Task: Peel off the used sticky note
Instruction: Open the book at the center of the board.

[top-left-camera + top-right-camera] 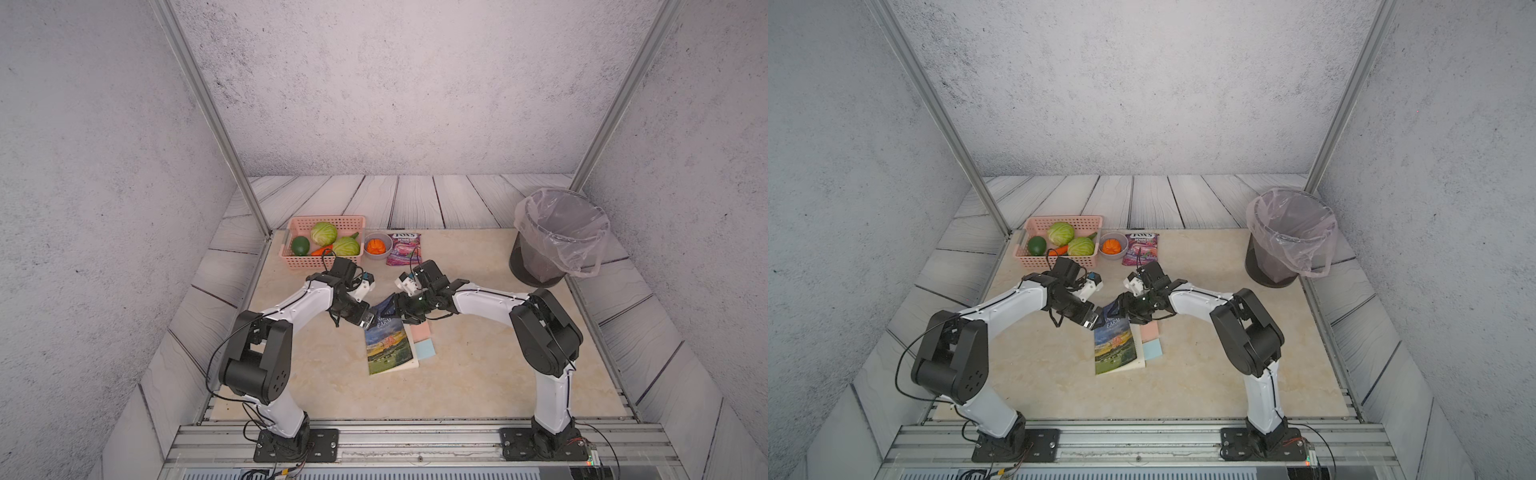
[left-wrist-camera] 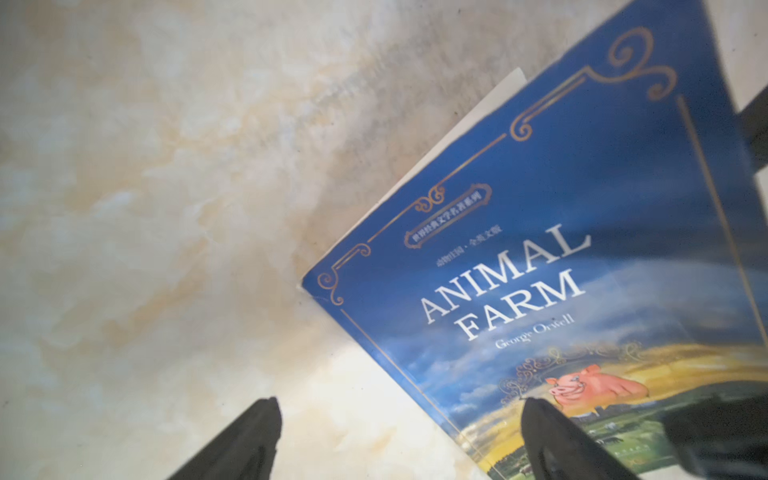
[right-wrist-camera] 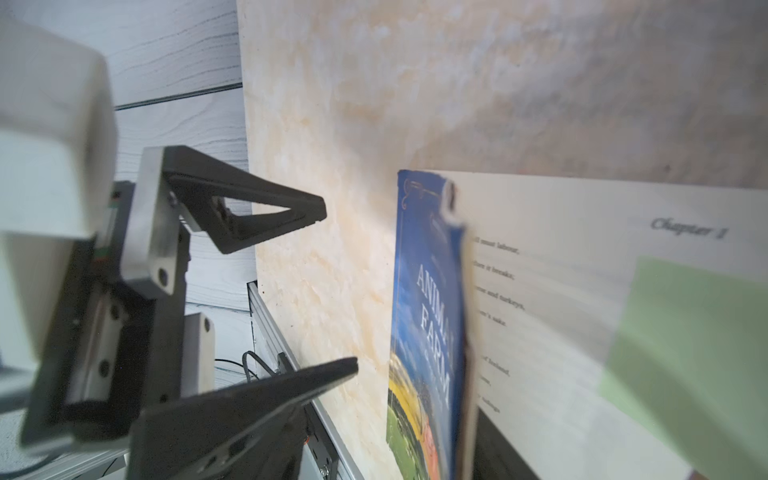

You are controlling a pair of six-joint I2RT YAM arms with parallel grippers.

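The Animal Farm book (image 1: 388,347) (image 1: 1115,349) lies mid-table with its blue cover (image 2: 561,249) (image 3: 428,311) raised at the top end. That bares the Chapter 1 page (image 3: 561,249), where a green sticky note (image 3: 685,353) is stuck. A pink note (image 1: 420,331) and a blue note (image 1: 424,349) jut from the book's right edge. I cannot tell which note is the used one. My right gripper (image 1: 399,309) (image 1: 1127,309) is open, with one finger (image 3: 503,449) under the raised cover. My left gripper (image 1: 370,322) (image 2: 403,405) (image 3: 340,286) stands wide open and empty at the book's top left corner.
At the back of the table stand a pink basket (image 1: 328,219) of vegetables, a grey bowl (image 1: 368,239) holding something orange, and a purple sweets bag (image 1: 404,248). A dark bin (image 1: 536,266) with a plastic liner stands at the back right.
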